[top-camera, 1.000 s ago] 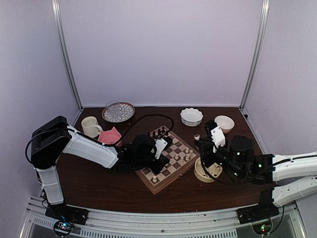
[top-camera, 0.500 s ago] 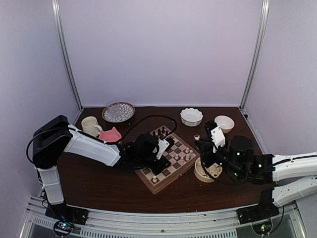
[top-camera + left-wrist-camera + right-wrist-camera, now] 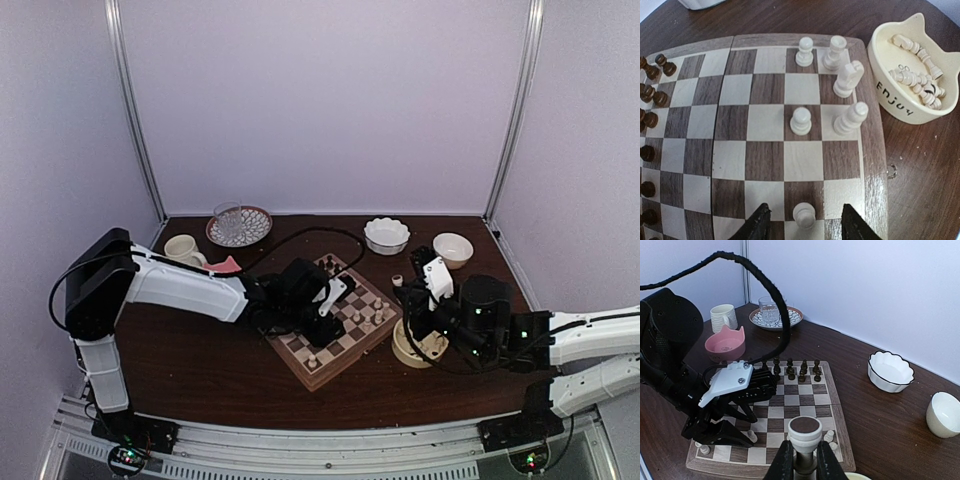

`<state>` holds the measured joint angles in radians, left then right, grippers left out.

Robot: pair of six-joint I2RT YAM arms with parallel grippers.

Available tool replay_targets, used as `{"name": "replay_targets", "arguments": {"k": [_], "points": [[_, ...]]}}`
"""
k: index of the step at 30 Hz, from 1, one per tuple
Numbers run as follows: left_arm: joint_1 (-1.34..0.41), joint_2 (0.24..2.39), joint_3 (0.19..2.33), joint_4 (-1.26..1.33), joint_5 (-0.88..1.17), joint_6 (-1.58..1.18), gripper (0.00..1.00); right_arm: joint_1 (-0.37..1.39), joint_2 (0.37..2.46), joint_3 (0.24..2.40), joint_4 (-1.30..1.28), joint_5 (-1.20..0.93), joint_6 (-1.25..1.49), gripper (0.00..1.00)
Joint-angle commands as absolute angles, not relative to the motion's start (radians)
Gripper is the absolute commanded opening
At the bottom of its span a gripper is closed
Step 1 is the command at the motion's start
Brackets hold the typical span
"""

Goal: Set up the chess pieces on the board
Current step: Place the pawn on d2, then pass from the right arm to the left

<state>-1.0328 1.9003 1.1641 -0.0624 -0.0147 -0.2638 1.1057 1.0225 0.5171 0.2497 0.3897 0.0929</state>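
pawn (image 3: 804, 215) btwn L jaws, piece (image 3: 805, 439) in R

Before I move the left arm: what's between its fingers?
Left wrist view: one cream pawn stands upright on the board between the fingers of the open left gripper, touching neither.

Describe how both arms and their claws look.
Both the left arm and right arm have smooth white link shells joined by bulky black joint housings. A thick black cable arcs off the left arm. The left claw has two slim, tapered black fingers under a white cover plate; the right claw has black fingers too. Small green lights glow on the right arm's black housings.
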Motion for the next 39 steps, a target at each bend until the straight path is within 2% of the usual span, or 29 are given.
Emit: {"name": "replay_targets", "arguments": {"k": [1, 6, 13, 18, 25, 33, 39], "points": [[-1.026, 1.883, 1.198, -0.133, -0.003, -0.287, 0.48, 1.108, 1.039, 0.54, 0.241, 0.383, 0.092, 0.0], [-1.026, 1.802, 1.127, -0.076, -0.049, -0.284, 0.5, 1.108, 1.05, 0.544, 0.247, 0.352, 0.09, 0.0], [-1.025, 1.641, 0.962, 0.102, -0.059, -0.278, 0.51, 1.106, 1.133, 0.582, 0.265, 0.129, 0.076, 0.0], [-1.026, 1.559, 0.882, 0.221, 0.074, -0.302, 0.43, 1.106, 1.192, 0.609, 0.297, -0.117, 0.048, 0.01], [-1.026, 1.503, 0.81, 0.381, 0.285, -0.394, 0.48, 1.106, 1.224, 0.624, 0.28, -0.123, 0.021, 0.01], [-1.026, 1.482, 0.784, 0.433, 0.346, -0.447, 0.61, 1.106, 1.254, 0.64, 0.267, -0.106, 0.014, 0.01], [-1.025, 1.498, 0.797, 0.442, 0.402, -0.468, 0.58, 1.107, 1.284, 0.658, 0.254, -0.121, 0.014, 0.01]]}}
